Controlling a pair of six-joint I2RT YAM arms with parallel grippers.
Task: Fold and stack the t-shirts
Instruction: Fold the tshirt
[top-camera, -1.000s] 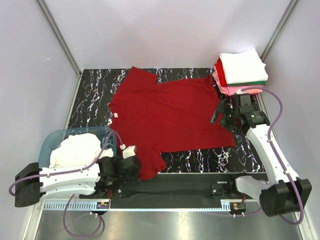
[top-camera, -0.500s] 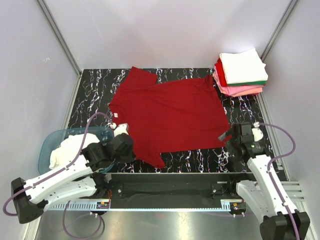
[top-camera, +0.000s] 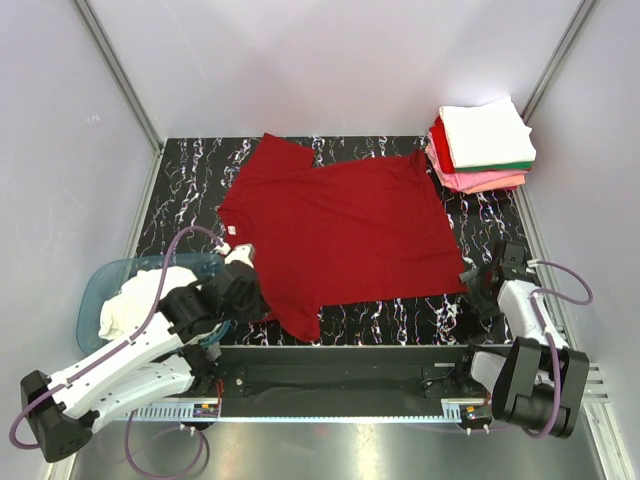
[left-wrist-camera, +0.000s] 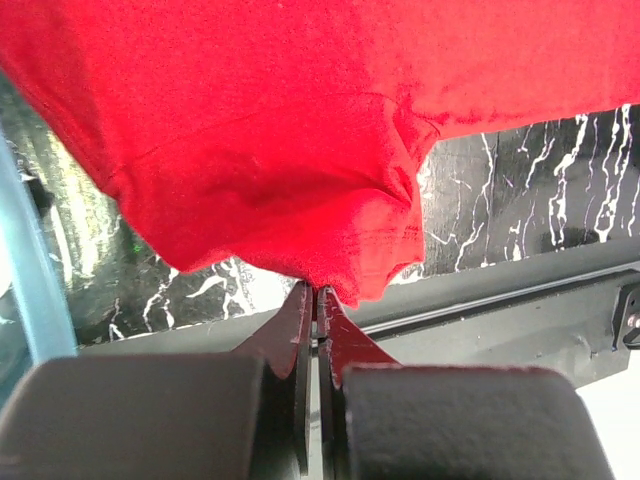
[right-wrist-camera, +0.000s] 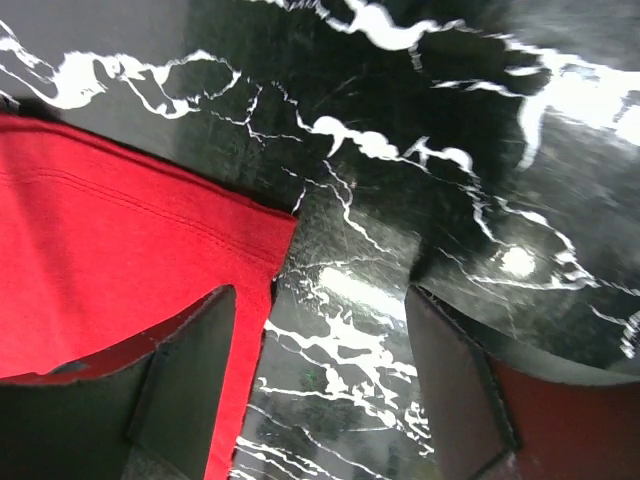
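Fingers on the left (left-wrist-camera: 298, 335) pinch shut on the dark red t-shirt's (top-camera: 340, 230) near left edge; right fingers (right-wrist-camera: 190, 370) stand apart over its near right corner. It lies spread on the tabletop (top-camera: 190, 190), folded shirts (top-camera: 485, 140) stacked far right.

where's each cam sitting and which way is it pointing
Top external: above and behind the arms, looking down at the table, dark red t-shirt, folded stack and teal tub; both arms show.
Left wrist: on the left arm, looking along the shut left gripper pinching the t-shirt's hem.
Right wrist: on the right arm, looking down through the open right gripper at the t-shirt's corner.
Shared: all three see the t-shirt.
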